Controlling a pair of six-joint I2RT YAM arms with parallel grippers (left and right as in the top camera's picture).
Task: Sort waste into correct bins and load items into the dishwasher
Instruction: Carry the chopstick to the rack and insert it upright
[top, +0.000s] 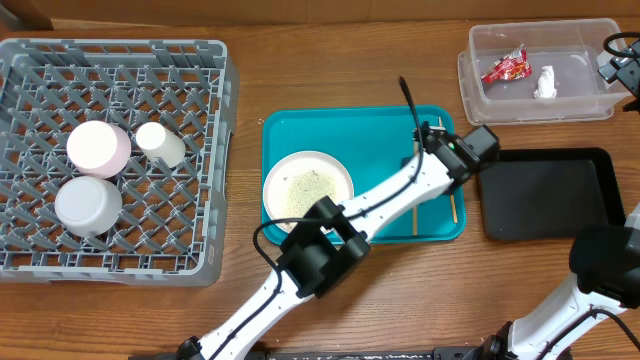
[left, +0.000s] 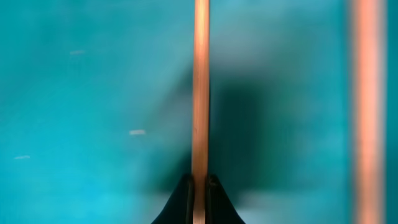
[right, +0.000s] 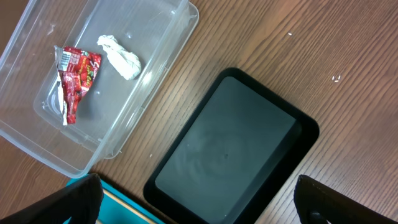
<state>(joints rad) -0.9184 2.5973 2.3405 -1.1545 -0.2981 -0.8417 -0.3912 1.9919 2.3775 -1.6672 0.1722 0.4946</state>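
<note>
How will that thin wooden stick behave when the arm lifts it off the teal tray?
The chopstick looks straight and slim, so probably stiff and light. The left gripper pinches it at one spot, so it may pivot or slip. It could roll on the teal tray if dropped.

Teal plastic tray (top: 330, 130); tan wooden chopstick (left: 200, 93); crinkled red wrapper (right: 76, 78); clear plastic tub (right: 149, 87); black shallow tray (right: 230, 149); grey lattice-grid rack (top: 190, 90).

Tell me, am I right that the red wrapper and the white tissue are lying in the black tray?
No. The red wrapper and the white tissue lie in the clear tub, beside the black tray; the right wrist view shows this plainly.
</note>
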